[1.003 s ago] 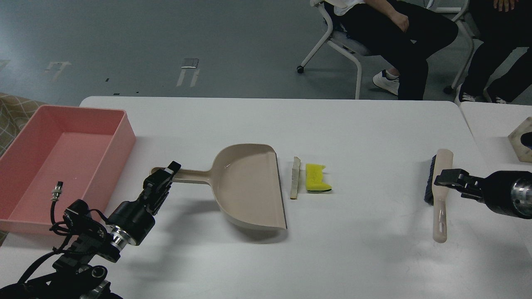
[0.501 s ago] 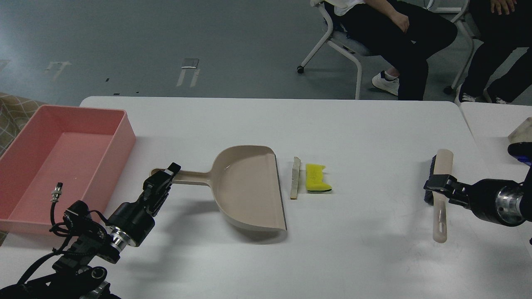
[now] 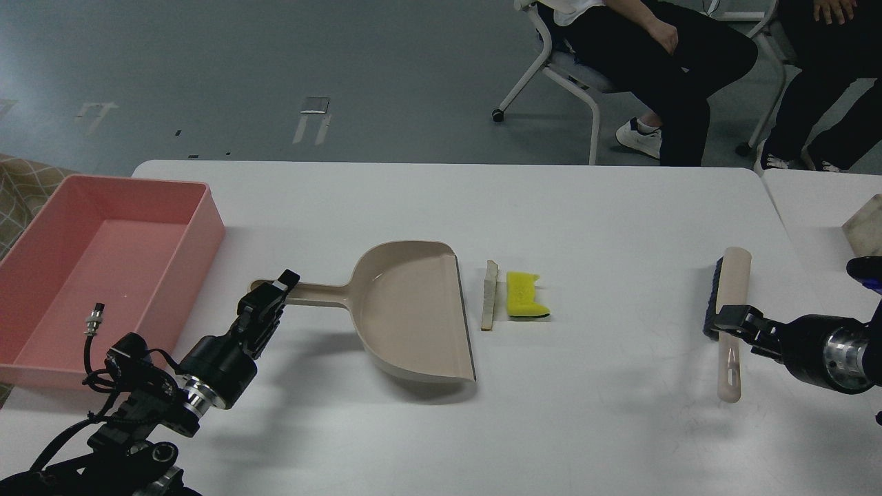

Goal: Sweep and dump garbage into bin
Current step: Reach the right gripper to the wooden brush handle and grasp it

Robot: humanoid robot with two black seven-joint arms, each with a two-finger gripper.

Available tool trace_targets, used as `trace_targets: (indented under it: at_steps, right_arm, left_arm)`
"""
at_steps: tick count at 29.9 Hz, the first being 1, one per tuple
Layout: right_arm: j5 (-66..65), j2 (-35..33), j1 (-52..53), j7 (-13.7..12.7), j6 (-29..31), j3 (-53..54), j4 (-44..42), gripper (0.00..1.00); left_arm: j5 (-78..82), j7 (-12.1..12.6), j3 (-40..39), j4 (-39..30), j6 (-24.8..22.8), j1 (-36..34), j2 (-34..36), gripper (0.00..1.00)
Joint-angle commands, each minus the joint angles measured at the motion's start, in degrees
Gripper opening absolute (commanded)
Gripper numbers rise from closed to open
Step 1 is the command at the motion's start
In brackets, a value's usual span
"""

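My left gripper (image 3: 270, 301) sits at the dustpan (image 3: 412, 308) handle's end at nine o'clock — clenched or slack, I cannot tell. My right gripper (image 3: 732, 321) reaches the brush (image 3: 729, 318) at three o'clock; its grip is unclear too. The garbage — pale strip (image 3: 490, 295) and yellow sponge piece (image 3: 525, 295) — lies centre table, just beside the pan's lip. The pink bin (image 3: 210, 209) sits at ten o'clock.

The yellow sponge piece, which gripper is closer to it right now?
Right, narrowly. The right gripper sits at the brush handle, right of the yellow sponge piece. The left gripper is at the dustpan handle, beyond the pan.
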Motion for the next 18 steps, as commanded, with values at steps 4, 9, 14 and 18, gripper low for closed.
trace_targets:
  at_steps: [4,9,14,18]
  right_arm:
    - [-0.17,0.95,-0.82,0.0,-0.17,0.01,-0.52,0.71]
    - [-0.08,0.95,-1.53,0.0,-0.7,0.01,-0.61,0.63]
    - [0.0,1.47,-1.53,0.0,-0.79,0.01,-0.61,0.33]
    - [0.01,1.74,-1.53,0.0,-0.79,0.01,-0.7,0.28]
  left_arm:
    - [-0.18,0.0,0.06,0.17,-0.08,0.0,-0.53,0.18]
    - [-0.18,0.0,0.06,0.17,0.01,0.0,-0.53,0.18]
    - [-0.26,0.0,0.06,0.17,0.01,0.0,-0.53,0.18]
    - [-0.26,0.0,0.06,0.17,0.01,0.0,-0.53,0.18]
